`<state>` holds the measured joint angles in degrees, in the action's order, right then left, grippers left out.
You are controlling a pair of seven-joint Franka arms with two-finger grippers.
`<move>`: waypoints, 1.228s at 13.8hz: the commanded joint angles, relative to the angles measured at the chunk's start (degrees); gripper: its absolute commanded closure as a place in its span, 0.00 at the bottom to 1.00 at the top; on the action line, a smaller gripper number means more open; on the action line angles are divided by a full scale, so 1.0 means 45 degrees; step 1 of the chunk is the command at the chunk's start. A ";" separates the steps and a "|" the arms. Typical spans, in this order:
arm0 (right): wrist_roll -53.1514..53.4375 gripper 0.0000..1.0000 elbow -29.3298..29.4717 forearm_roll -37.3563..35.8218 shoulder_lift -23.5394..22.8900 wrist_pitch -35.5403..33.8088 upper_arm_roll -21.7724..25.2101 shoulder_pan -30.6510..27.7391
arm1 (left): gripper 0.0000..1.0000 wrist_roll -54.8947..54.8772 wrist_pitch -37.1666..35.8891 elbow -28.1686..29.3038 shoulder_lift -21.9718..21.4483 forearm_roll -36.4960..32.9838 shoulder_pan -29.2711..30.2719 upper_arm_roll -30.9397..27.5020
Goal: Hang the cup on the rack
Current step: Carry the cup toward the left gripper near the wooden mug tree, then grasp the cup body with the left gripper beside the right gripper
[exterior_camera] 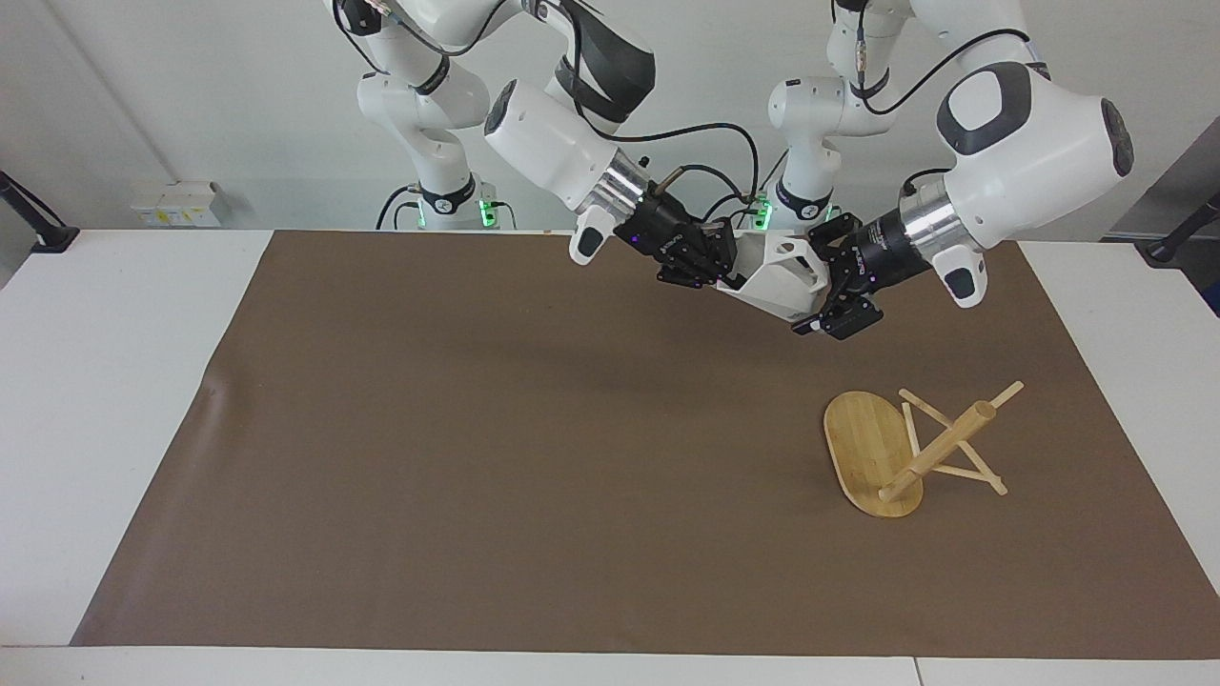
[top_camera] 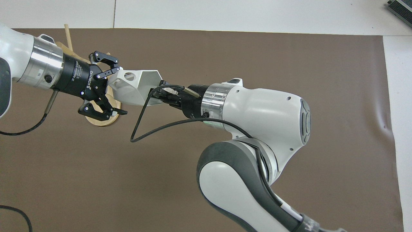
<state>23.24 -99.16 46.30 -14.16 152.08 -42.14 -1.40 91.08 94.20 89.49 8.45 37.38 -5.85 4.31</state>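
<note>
The white faceted cup (exterior_camera: pixel 783 282) is held in the air over the brown mat, tilted on its side. My right gripper (exterior_camera: pixel 721 272) is shut on its rim end. The cup also shows in the overhead view (top_camera: pixel 136 88), with the right gripper (top_camera: pixel 160 94) at its mouth. My left gripper (exterior_camera: pixel 818 284) is open, with its fingers on either side of the cup's handle end; it shows in the overhead view (top_camera: pixel 118 91) as well. The bamboo rack (exterior_camera: pixel 867 448) rests on the mat toward the left arm's end, its post (exterior_camera: pixel 944 443) slanting. In the overhead view only part of the rack's base (top_camera: pixel 102 121) shows under the left gripper.
A brown mat (exterior_camera: pixel 496 457) covers most of the white table. A loose black cable (top_camera: pixel 141 129) hangs from the right wrist over the mat.
</note>
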 commanded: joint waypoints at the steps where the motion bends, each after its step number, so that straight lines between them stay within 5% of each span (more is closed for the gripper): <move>1: 0.0070 1.00 -0.0016 0.0375 -0.0036 0.0287 -0.0167 -0.0040 | 0.00 0.0209 -0.0563 -0.0258 0.0018 0.0150 0.0050 -0.0059; 8: 0.0090 1.00 -0.0016 0.0375 -0.0036 0.0287 -0.0167 -0.0059 | 0.00 0.0267 -0.0720 -0.0161 -0.0314 0.0208 0.0069 -0.0176; 12: 0.0090 1.00 -0.0016 0.0375 -0.0036 0.0287 -0.0167 -0.0059 | 0.19 0.0599 -0.0447 -0.0083 -0.0373 0.0208 0.0031 -0.0157; 15: 0.0109 1.00 -0.0016 0.0375 -0.0055 0.0287 -0.0148 -0.0059 | 0.49 0.0600 -0.0270 0.0171 -0.0490 0.0208 -0.0009 -0.0157; 17: 0.0109 1.00 -0.0016 0.0375 -0.0055 0.0267 -0.0167 -0.0059 | 0.91 0.0600 -0.0251 0.0133 -0.0490 0.0208 0.0050 -0.0157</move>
<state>23.24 -99.28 46.30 -14.17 151.92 -42.25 -1.11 92.66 93.54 88.84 7.63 37.39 -5.65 3.56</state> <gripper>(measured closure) 0.956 0.308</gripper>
